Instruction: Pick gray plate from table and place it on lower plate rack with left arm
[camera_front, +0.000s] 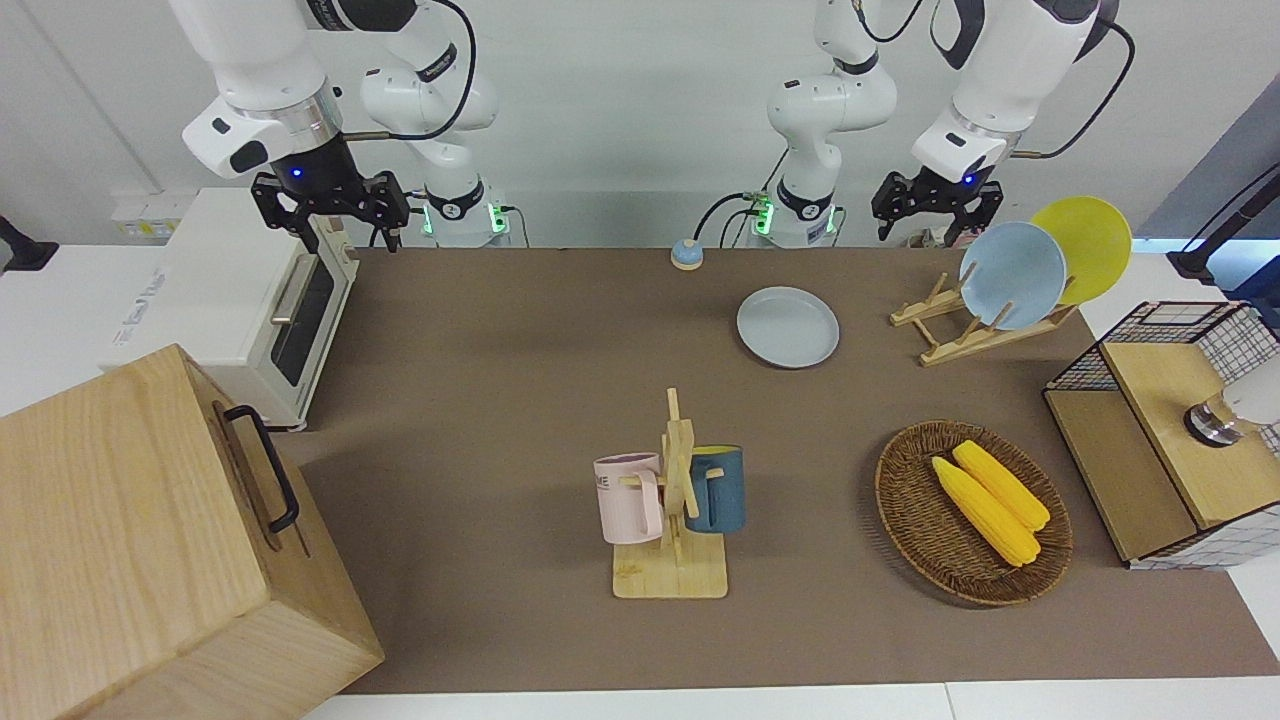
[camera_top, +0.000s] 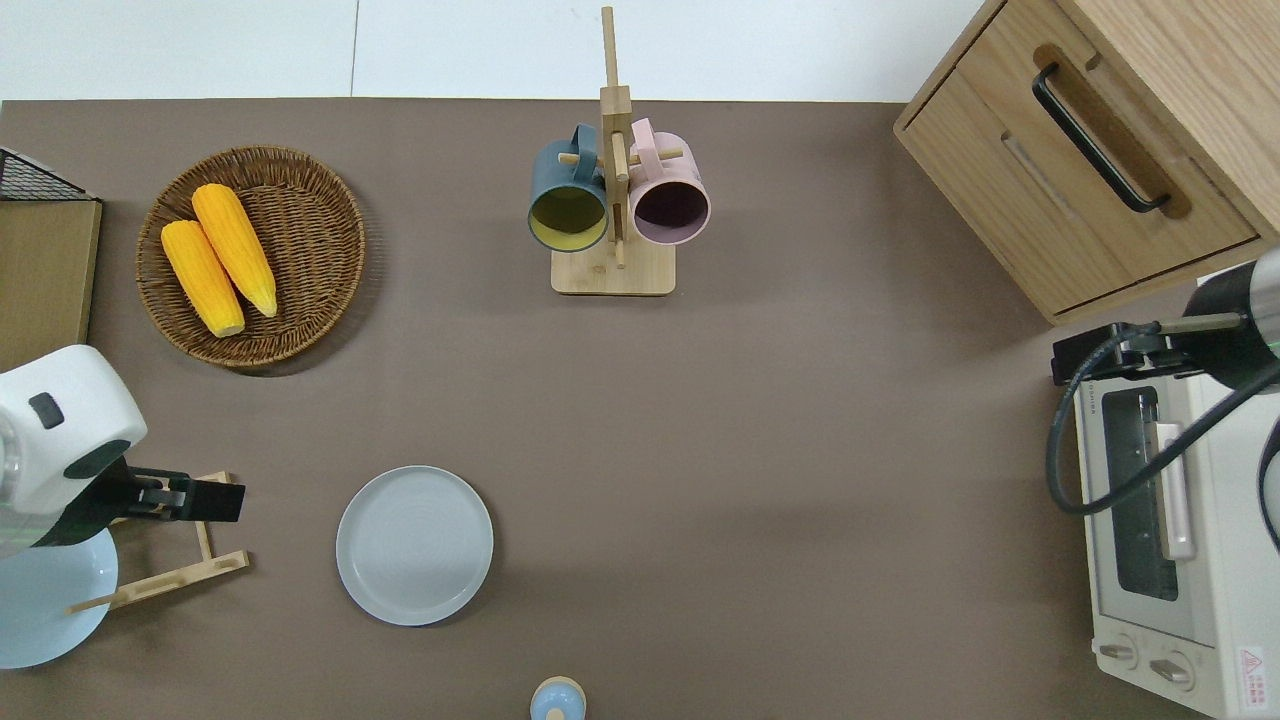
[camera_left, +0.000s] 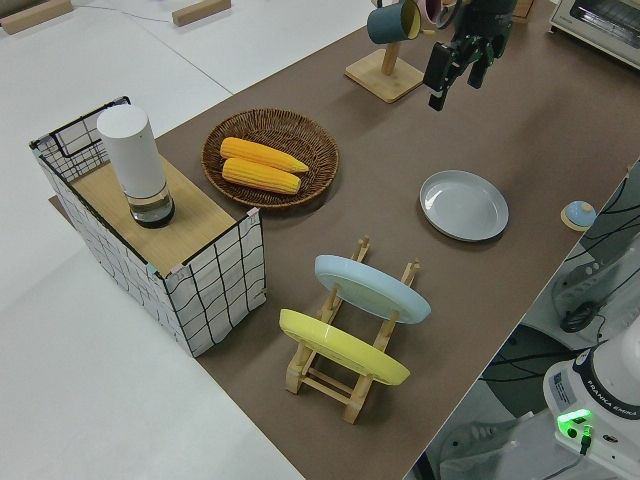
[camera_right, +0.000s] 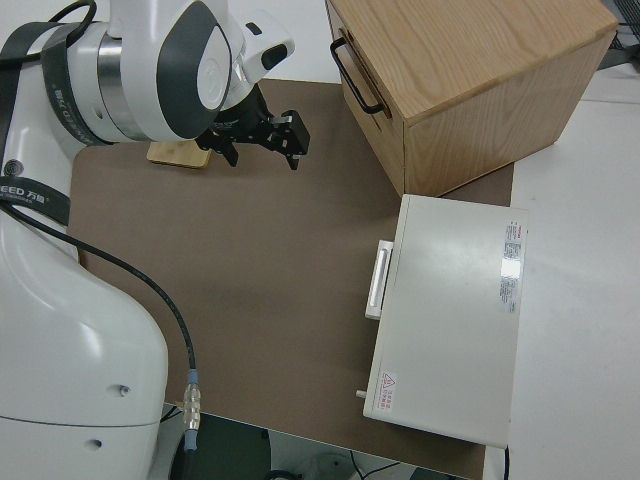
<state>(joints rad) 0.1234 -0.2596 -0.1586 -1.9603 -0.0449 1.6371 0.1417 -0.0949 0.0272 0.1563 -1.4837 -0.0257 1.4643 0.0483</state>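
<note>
The gray plate (camera_front: 788, 327) lies flat on the brown table (camera_front: 520, 380), also in the overhead view (camera_top: 414, 545) and the left side view (camera_left: 463, 204). Beside it, toward the left arm's end, stands the light-wood plate rack (camera_front: 945, 340) with a light blue plate (camera_front: 1012, 275) and a yellow plate (camera_front: 1085, 245) in its higher slots; its low slots are bare (camera_top: 190, 572). My left gripper (camera_front: 935, 212) is open and empty, up in the air over the rack's low end (camera_top: 215, 500), apart from the gray plate. My right gripper (camera_front: 330, 212) is open and parked.
A wicker basket (camera_top: 300, 200) with two corn cobs, a wooden mug stand (camera_top: 612, 270) with two mugs, a wooden drawer cabinet (camera_top: 1090, 150), a toaster oven (camera_top: 1170, 560), a wire crate (camera_front: 1170, 440) with a white cylinder, and a small blue knob (camera_front: 686, 254) stand around.
</note>
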